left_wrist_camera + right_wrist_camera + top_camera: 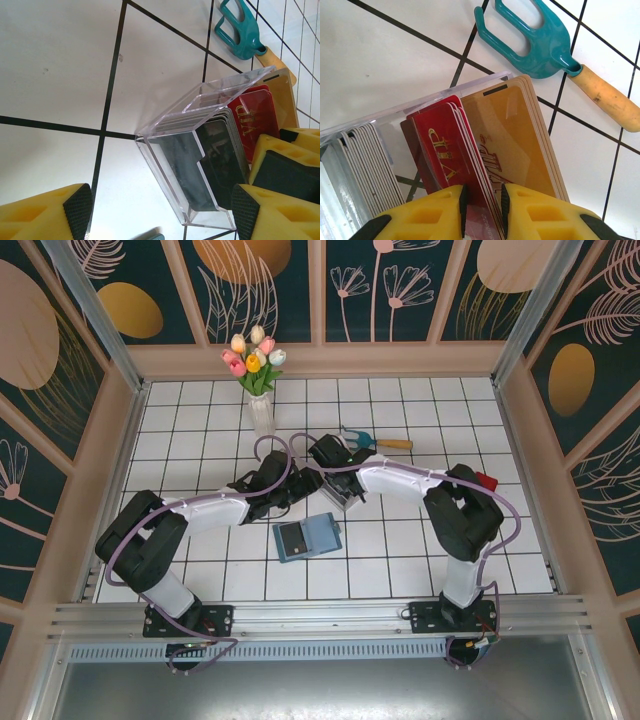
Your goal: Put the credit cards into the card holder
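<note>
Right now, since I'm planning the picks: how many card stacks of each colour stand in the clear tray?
red stack: 1
gold stack: 1
grey stack: 1
Total: 3
</note>
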`<state>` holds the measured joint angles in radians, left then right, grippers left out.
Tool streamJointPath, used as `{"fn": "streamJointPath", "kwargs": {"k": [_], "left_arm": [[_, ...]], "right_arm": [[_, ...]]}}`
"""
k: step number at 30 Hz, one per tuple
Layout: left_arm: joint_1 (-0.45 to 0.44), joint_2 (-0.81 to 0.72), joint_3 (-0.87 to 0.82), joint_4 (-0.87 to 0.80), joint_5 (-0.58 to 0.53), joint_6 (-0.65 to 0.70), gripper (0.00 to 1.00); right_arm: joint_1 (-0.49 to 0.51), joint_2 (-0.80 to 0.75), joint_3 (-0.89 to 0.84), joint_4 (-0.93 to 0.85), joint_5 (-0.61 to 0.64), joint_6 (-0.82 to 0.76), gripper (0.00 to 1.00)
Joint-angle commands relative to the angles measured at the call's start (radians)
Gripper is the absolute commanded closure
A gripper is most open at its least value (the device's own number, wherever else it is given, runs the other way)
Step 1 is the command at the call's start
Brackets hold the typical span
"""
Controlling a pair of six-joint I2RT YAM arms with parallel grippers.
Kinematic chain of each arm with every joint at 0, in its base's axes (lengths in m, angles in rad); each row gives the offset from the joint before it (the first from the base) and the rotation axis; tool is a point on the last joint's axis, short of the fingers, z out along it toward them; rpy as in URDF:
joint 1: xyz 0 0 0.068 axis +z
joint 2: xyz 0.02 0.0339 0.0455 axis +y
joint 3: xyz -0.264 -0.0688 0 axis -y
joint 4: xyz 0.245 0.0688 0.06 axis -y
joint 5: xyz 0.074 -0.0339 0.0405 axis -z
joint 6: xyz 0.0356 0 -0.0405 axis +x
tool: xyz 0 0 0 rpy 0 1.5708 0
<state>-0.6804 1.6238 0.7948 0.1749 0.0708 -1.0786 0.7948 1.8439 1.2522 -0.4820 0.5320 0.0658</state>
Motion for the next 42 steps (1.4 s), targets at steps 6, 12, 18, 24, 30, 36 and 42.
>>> {"fn": "streamJointPath", "kwargs": {"k": [6,12,18,24,30,36,42], "left_arm": [[0.007,0.010,0.001,0.006,0.018,-0.006,0.24],[0.006,0.010,-0.002,0.008,0.018,-0.008,0.24],[0.006,0.016,0.005,0.011,0.026,-0.004,0.24],[0.006,0.024,0.011,0.011,0.029,-0.004,0.24],[0.006,0.021,0.006,0.009,0.026,-0.003,0.24],[0.008,0.018,0.017,-0.017,0.010,0.012,0.24],[0.020,0.029,0.035,-0.041,0.006,0.030,0.25]], "right_arm": [[-0.010,-0.060,-0.019,-0.004,0.043,-0.021,0.74],[-0.020,-0.055,-0.019,-0.007,0.012,-0.021,0.75],[-0.042,-0.039,-0.019,0.000,-0.095,-0.017,0.67],[-0.069,0.007,-0.014,-0.004,-0.165,-0.010,0.68],[-0.071,0.006,-0.035,-0.007,-0.275,0.059,0.77],[-0.056,-0.034,-0.037,-0.013,-0.388,0.174,0.83],[-0.039,-0.045,-0.025,-0.013,-0.451,0.266,0.83]]}}
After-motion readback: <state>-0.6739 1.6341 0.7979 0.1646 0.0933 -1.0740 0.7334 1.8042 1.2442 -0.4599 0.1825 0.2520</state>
